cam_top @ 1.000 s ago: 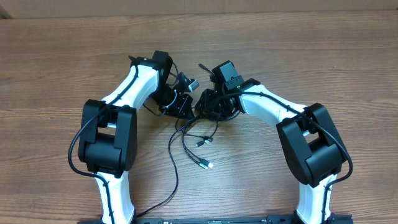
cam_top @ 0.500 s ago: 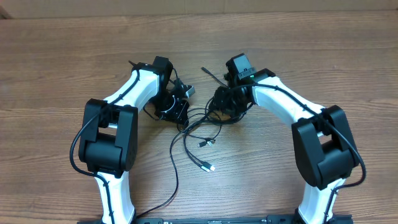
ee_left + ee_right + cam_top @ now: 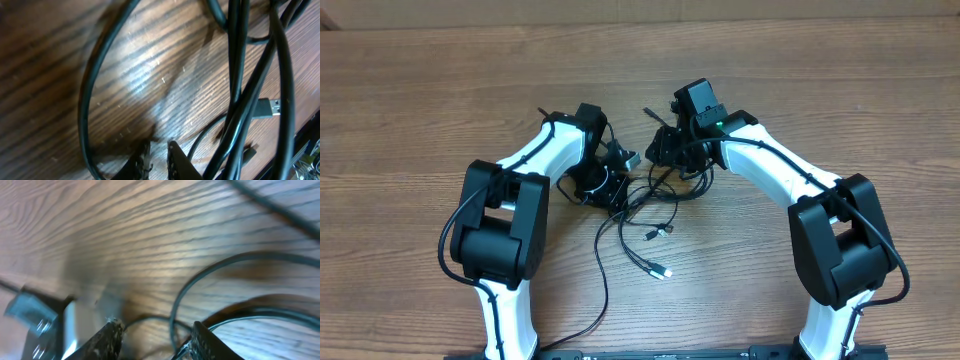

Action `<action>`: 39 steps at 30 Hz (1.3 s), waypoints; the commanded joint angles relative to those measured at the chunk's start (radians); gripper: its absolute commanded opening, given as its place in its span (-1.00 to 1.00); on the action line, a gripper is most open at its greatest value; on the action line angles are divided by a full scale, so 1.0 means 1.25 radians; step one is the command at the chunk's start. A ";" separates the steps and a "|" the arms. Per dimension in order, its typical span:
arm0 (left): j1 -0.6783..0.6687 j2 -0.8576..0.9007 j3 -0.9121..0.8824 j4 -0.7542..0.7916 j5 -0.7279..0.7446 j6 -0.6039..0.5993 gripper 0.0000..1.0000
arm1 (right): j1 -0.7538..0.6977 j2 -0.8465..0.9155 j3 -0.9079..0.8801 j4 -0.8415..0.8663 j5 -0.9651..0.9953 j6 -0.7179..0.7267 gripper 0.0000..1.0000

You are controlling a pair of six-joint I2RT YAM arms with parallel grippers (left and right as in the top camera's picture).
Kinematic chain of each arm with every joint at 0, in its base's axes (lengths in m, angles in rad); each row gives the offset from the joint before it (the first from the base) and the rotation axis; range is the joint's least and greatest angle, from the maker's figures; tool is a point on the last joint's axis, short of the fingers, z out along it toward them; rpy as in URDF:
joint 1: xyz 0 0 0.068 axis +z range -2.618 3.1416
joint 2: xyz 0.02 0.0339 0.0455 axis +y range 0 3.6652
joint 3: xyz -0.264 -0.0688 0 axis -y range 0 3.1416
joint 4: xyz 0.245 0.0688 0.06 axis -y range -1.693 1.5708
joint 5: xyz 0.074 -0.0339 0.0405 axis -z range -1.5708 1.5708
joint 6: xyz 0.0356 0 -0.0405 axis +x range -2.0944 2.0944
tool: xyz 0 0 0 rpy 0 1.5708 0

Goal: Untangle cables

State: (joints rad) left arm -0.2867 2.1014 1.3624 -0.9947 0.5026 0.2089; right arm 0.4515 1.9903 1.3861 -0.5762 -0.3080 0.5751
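The cables (image 3: 650, 200) are thin black cords in a loose tangle on the wooden table between my two arms. Two plug ends lie at the front (image 3: 663, 271). My left gripper's silver-edged wrist camera sits between the grippers and shows in the right wrist view (image 3: 30, 312). My left gripper (image 3: 612, 190) is low at the tangle's left edge. Its jaws (image 3: 157, 150) are almost together with only wood in the gap, and strands (image 3: 240, 75) run just to their right. My right gripper (image 3: 663, 152) is at the tangle's back edge. Its jaws (image 3: 155, 335) are open with a thin strand (image 3: 172, 320) between them.
One long strand runs from the tangle toward the table's front edge (image 3: 601, 290). A USB plug (image 3: 267, 107) lies flat by the strands in the left wrist view. The arms' own thicker cables run along their white links (image 3: 450, 230).
The grippers, close together a second ago, have drawn apart. The right gripper moved back and right, then slightly left. The left gripper shifted down into the tangle's edge. The strands spread a little.
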 commanded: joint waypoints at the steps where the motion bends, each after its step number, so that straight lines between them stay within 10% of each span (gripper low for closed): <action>1: -0.005 0.003 -0.043 0.012 -0.085 -0.033 -0.73 | 0.003 0.028 0.017 0.000 0.111 0.046 -0.09; 19: -0.005 0.003 -0.077 0.073 -0.222 -0.139 -0.71 | -0.098 0.032 0.017 -0.145 0.204 -0.088 0.17; 39: -0.004 0.003 -0.077 0.074 -0.222 -0.144 -0.62 | -0.105 0.052 -0.063 -0.111 0.427 -0.108 -0.07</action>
State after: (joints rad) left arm -0.3016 2.0457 1.3087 -0.9207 0.4068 0.0460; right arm 0.3275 2.0270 1.3399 -0.7292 0.1169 0.4416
